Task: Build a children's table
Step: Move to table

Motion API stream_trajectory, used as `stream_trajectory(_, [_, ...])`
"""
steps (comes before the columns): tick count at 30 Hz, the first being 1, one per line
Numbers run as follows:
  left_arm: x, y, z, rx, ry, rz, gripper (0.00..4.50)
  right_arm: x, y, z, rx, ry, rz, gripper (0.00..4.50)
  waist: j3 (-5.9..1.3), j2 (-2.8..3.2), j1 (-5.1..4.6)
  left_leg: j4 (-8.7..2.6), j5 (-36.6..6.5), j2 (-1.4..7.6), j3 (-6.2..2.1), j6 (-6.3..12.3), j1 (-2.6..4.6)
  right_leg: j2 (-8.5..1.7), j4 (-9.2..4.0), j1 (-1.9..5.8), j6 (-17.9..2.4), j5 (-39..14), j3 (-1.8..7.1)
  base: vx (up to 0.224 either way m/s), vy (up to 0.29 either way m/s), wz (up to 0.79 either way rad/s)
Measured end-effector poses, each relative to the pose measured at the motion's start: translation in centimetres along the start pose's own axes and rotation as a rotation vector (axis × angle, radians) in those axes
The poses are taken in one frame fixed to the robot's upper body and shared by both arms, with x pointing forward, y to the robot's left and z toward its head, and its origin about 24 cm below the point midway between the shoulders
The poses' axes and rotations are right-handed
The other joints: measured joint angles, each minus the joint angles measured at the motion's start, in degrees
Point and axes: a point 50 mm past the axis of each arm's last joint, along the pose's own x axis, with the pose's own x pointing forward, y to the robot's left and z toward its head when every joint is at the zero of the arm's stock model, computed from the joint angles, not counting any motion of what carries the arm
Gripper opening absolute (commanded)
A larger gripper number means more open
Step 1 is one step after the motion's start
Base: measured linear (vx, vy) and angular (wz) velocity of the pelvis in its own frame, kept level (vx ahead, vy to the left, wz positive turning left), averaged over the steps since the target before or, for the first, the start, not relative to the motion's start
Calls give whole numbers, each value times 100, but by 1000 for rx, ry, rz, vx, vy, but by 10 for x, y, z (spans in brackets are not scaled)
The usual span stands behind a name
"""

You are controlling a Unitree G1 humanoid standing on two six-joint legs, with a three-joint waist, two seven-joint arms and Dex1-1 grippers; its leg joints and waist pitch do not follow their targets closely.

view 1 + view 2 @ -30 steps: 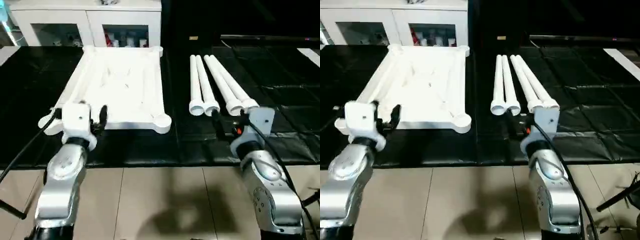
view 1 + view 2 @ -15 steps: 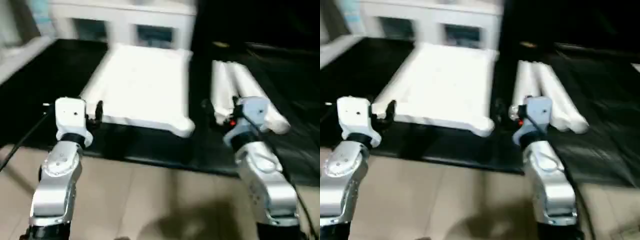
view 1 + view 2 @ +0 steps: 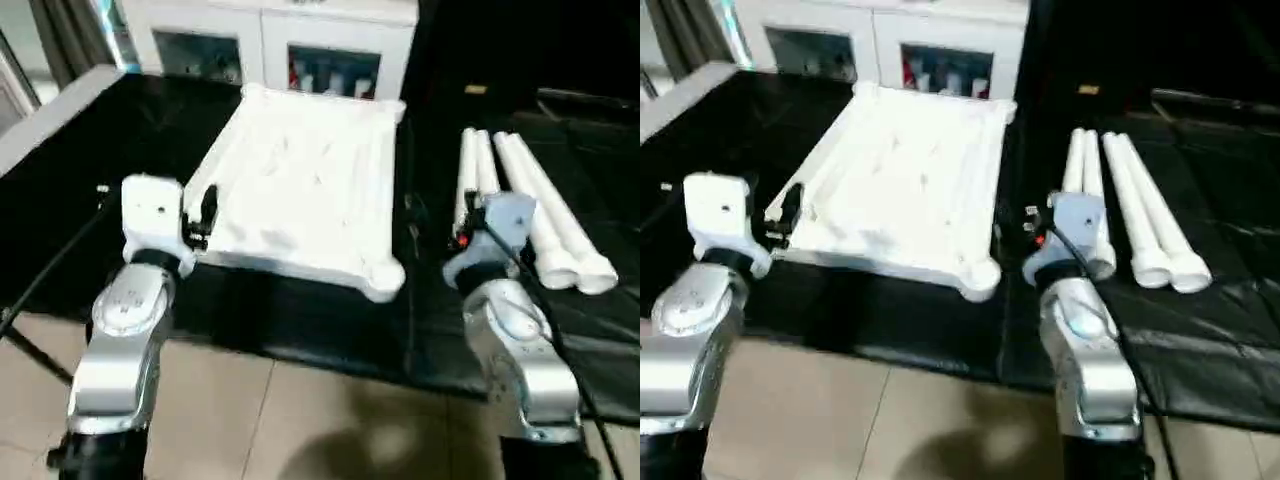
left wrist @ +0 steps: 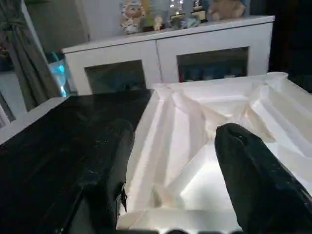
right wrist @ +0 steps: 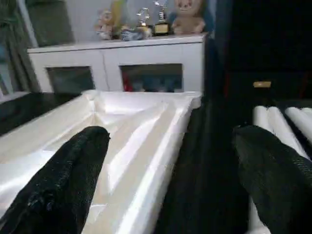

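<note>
- Head views: the tabletop lies upside down, ribs up, on a black mat. Everything else is placed from it.
- Four legs lie side by side on the mat to the right of the tabletop, apart from it, their open round ends toward the robot.
- A white cabinet with glass doors stands just behind the tabletop's far edge (small coloured things show behind the glass, too small to name).
- The left gripper hangs at the tabletop's near left corner, its black fingers apart with nothing between them. A black cable runs from that wrist across the mat toward the floor.
- The right gripper sits over the dark strip between the tabletop's right edge and the legs. Its white wrist block covers the near end of the nearest legs, and its jaws stand wide with nothing held.
- Left wrist view: the two fingers stand apart, framing the tabletop's near corner and its ribs. The cabinet rises behind, with soft toys on top.
- Right wrist view: the fingers are spread wide. Between them lie the tabletop's right rim and the dark mat strip. The legs' ends show beside the other finger, and nothing touches either finger.
</note>
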Motion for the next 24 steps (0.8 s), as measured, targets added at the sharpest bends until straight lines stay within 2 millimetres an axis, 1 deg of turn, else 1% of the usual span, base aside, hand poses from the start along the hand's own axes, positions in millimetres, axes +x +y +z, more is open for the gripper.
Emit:
stream_trajectory(1, [1,-7,1,-10,-6,-33,307,-2,-8,-3,47,20,-48,441,-4,9,52,268,20,32,-37,475,-133,68,-70,99,-9,-8,31,63,-14,19])
stream_trajectory(2, [1,-9,2,-11,-7,-47,307,-2,-13,-2,56,21,-73,441,-9,17,105,328,74,67,-52,525,-198,106,-105,150,-21,-13,37,54,-23,17])
stream_trajectory(3, [1,-9,1,-9,-7,-48,307,-2,-15,-1,49,18,-77,441,-26,87,134,221,110,137,-57,426,-261,189,-149,214,-45,-26,-4,75,-22,1])
stream_trajectory(4, [1,-5,1,3,-6,-38,307,-2,-13,-1,24,17,-75,441,-50,134,159,171,72,219,-120,-43,-207,267,-139,244,-47,-44,-59,75,-22,1])
stream_trajectory(5, [0,0,1,12,-6,-24,307,0,-10,-1,-1,20,-70,441,-47,123,96,135,88,245,-185,-365,-150,259,-51,182,-59,-56,-132,142,-47,2])
stream_trajectory(6, [-1,6,-1,16,2,-4,307,3,-2,-2,-10,30,-47,441,-60,70,59,126,78,201,-212,-352,-133,197,226,6,-113,-59,-155,112,-81,-6])
stream_trajectory(7, [-1,12,-5,16,17,19,307,4,5,-3,-12,35,-28,441,-65,53,24,111,63,142,-269,-342,-77,142,556,-225,-110,-64,-159,112,-81,-6])
stream_trajectory(8, [-1,12,-6,16,22,21,307,4,5,-4,-10,39,-27,441,-64,55,17,107,50,134,-269,-335,-52,137,581,-321,-89,-53,-147,11,-44,-18])
stream_trajectory(9, [1,11,-4,15,16,17,307,4,4,-4,-14,38,-25,441,-69,0,4,91,45,93,-231,-329,-12,77,470,-499,-14,18,-117,0,0,0])
stream_trajectory(10, [2,10,-2,16,8,11,307,4,5,-4,-11,33,3,441,-46,-164,11,87,28,-17,-139,-341,46,-22,267,-517,-89,358,-3,0,0,0])
stream_trajectory(11, [2,6,-4,10,19,-2,307,3,3,-5,-11,40,13,441,-26,-146,46,102,-18,-31,-126,-219,62,-5,249,-447,-127,283,-2,-18,-71,-1])
stream_trajectory(12, [2,0,-4,9,21,-32,307,3,0,-7,-16,47,2,441,-20,-127,100,189,-66,-10,-130,14,64,33,177,-388,-153,308,9,-19,-73,-4])
stream_trajectory(13, [2,-5,-4,8,22,-57,307,3,-5,-9,-12,59,-29,441,-21,-109,143,298,-57,-7,-151,-3,12,71,88,-294,-179,332,-6,-19,-73,-4])
stream_trajectory(14, [2,-5,-4,7,21,-60,307,3,-8,-10,-5,62,-43,441,-20,-76,173,275,-30,5,-155,-50,-1,119,39,-211,-189,338,-20,30,-59,-7])
stream_trajectory(15, [2,-4,-4,7,18,-57,307,3,-9,-9,7,57,-55,441,-14,19,194,115,12,73,-158,-121,-10,186,-13,-130,-195,342,-75,0,0,0])
stream_trajectory(16, [1,-2,-4,5,20,-49,307,3,-8,-9,34,60,-64,441,-8,129,211,91,196,165,-170,-442,-13,258,-46,-68,-198,340,-144,0,0,0])
stream_trajectory(17, [1,1,-5,2,24,-40,307,3,-7,-11,59,74,-74,441,-8,136,178,71,178,190,-159,-468,10,247,-100,-28,-202,344,-178,67,59,-3])
stream_trajectory(18, [1,3,-5,1,27,-32,307,3,-6,-14,63,104,-80,441,-10,141,152,22,175,185,-161,-476,56,244,-156,-22,-245,368,-182,114,56,6])
stream_trajectory(19, [1,4,-6,-1,29,-28,307,4,-4,-16,76,146,-77,441,-7,142,115,-5,182,151,-162,-431,87,225,-142,-39,-374,358,-178,114,56,6])
stream_trajectory(20, [1,4,-6,0,29,-26,307,4,-3,-17,75,158,-73,441,-7,141,67,-7,168,129,-161,-400,122,199,-92,-32,-445,314,-177,114,37,10])
stream_trajectory(21, [1,5,-5,2,28,-25,307,4,-5,-16,50,158,-72,441,-11,131,10,-9,151,100,-151,-384,149,166,-39,-32,-462,259,-175,83,17,6])
stream_trajectory(22, [1,4,-5,0,26,-29,307,4,-10,-13,-3,147,-83,441,-24,112,-14,-26,144,82,-120,-372,149,143,-57,1,-364,240,-156,83,17,6])
stream_trajectory(23, [1,1,-4,-3,23,-38,307,4,-14,-10,-40,119,-89,441,-31,107,22,-20,136,75,-97,-329,84,142,-99,31,-209,254,-140,60,10,3])
stream_trajectory(24, [2,-3,-5,-8,23,-53,307,4,-18,-7,-53,93,-99,441,-38,117,36,15,108,85,-96,-211,40,161,-137,42,-191,258,-141,64,2,1])
